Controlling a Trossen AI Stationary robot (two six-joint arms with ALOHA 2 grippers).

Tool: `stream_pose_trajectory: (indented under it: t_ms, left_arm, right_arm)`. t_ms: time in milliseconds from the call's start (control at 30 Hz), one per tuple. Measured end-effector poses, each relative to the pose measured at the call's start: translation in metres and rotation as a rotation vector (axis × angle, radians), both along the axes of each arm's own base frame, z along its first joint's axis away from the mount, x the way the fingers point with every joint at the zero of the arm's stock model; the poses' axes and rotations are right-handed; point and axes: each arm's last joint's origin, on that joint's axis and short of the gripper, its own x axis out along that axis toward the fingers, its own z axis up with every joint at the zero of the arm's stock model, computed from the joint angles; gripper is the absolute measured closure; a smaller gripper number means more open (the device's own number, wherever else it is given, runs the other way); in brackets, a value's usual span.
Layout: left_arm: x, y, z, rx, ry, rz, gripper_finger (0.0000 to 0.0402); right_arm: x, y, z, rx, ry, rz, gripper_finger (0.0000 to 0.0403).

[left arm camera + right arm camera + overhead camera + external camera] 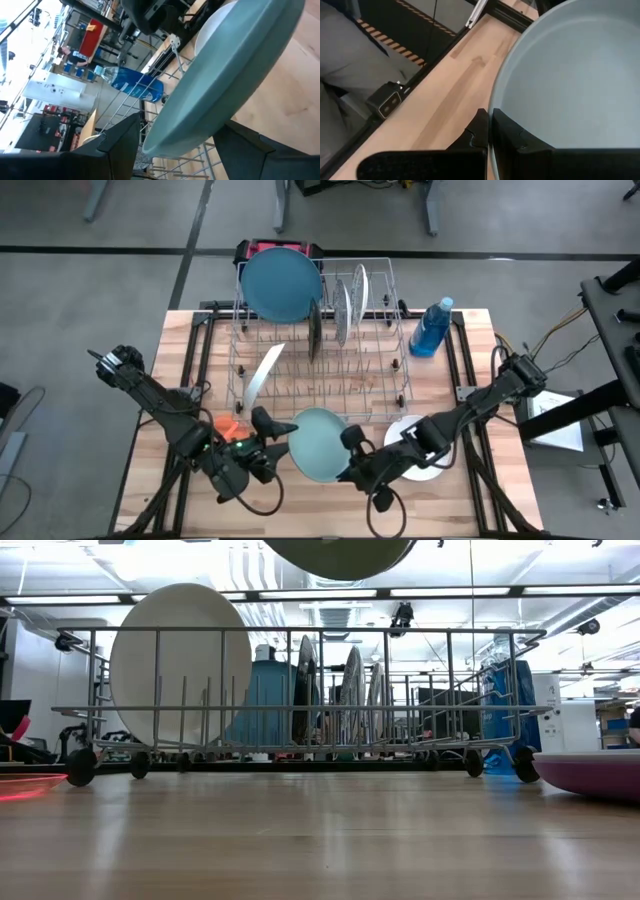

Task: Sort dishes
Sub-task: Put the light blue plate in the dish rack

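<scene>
Teal plate hangs above the counter, right gripper clamped on its rim, left gripper spread around its opposite edge; the low and wrist views show it airborne.

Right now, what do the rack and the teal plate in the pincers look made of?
Rack: thin metal wire, pale grey, probably coated steel, with an open grid of rods. Teal plate: smooth, matte and opaque with a thick rounded rim; it looks like plastic or melamine, though glazed ceramic can't be ruled out.
</scene>
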Motion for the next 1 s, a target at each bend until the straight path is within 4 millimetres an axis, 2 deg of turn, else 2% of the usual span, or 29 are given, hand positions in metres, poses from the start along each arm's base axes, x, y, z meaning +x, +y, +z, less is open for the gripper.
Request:
stream_pose_trajectory:
  t_ms: [233, 333, 433, 600, 800, 1000]
  left_arm:
    - [0.003, -0.003, -0.001, -0.068, 0.047, -0.126, 0.0171]
    - [0.003, -0.003, -0.001, -0.066, 0.050, -0.125, 0.0191]
    - [0.003, -0.003, -0.002, -0.059, 0.062, -0.126, 0.0242]
    - [-0.002, -0.002, -0.012, -0.032, 0.163, -0.163, 0.0367]
    - [-0.003, 0.000, -0.016, -0.056, 0.165, -0.113, 0.0370]
    - [-0.004, -0.003, -0.018, -0.045, 0.163, -0.103, 0.0370]
  right_arm:
    - [0.010, -0.006, 0.004, -0.005, -0.079, 0.014, 0.0403]
    - [0.015, -0.014, 0.004, -0.002, -0.076, -0.018, 0.0403]
    - [0.018, -0.020, 0.003, 0.016, -0.063, -0.052, 0.0403]
    - [0.021, -0.028, 0.006, 0.084, -0.051, -0.135, 0.0394]
    - [0.021, -0.035, 0.004, 0.190, 0.010, -0.253, 0.0342]
    - [0.008, -0.041, 0.007, 0.274, 0.115, -0.359, 0.0275]
